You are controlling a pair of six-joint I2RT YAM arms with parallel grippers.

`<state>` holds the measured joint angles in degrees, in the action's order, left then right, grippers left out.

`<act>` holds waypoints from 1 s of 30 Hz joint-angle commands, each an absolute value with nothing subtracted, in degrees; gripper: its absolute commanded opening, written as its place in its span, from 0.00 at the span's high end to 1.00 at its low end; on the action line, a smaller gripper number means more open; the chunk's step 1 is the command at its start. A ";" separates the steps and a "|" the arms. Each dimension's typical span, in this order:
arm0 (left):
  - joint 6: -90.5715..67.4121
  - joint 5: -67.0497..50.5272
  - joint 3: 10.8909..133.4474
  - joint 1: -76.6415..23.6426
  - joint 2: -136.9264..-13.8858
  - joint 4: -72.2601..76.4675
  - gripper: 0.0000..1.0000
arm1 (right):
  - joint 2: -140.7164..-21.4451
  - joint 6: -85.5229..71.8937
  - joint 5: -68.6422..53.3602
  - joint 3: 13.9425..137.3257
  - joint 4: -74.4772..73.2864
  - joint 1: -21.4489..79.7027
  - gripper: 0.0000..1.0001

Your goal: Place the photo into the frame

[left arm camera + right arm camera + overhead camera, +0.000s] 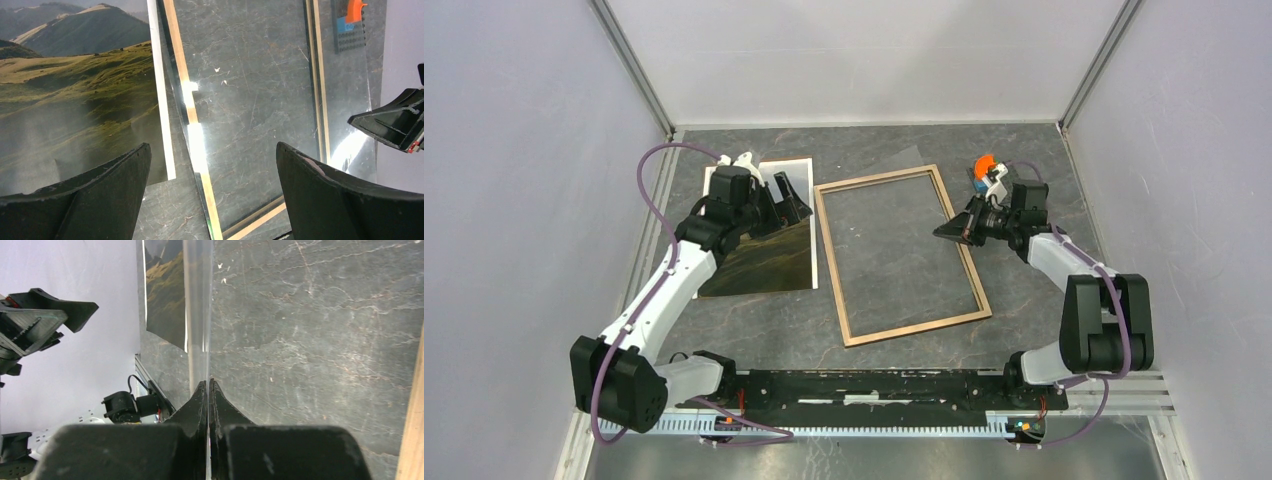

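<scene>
Photo (764,260) and frame (914,327) lie flat side by side on the dark table (1024,180), just beyond the arm bases, the photo on the left. Both have their long axis running near to far. The frame's near end is swung to the right, its wood-brown face up. The photo's dark hills sit at the near end and its pale sky at the far end, so the picture's top points away from the arms.

Farther out, the left gripper (792,195) hovers over the photo's far right part with its jaws spread wide, holding nothing. Opposite it, the right gripper (944,231) is pinched tight on the edge of a clear pane (197,315) raised over the frame. Farthest right lies a grey studded plate (977,172) with an orange piece.
</scene>
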<state>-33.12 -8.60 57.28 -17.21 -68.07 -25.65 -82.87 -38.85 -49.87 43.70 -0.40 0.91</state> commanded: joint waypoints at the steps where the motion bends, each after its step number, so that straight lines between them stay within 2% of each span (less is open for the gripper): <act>1: -30.23 -8.20 57.04 -17.01 -67.85 -24.08 0.00 | -84.05 -33.43 -54.36 42.44 3.76 0.34 1.00; 12: -30.49 -8.70 56.43 -17.05 -68.33 -23.66 0.00 | -86.31 -29.89 -57.04 40.65 4.13 -5.03 1.00; 30: -31.28 -10.08 55.90 -17.05 -68.99 -22.16 0.00 | -87.30 -34.50 -57.16 36.31 14.29 -6.11 1.00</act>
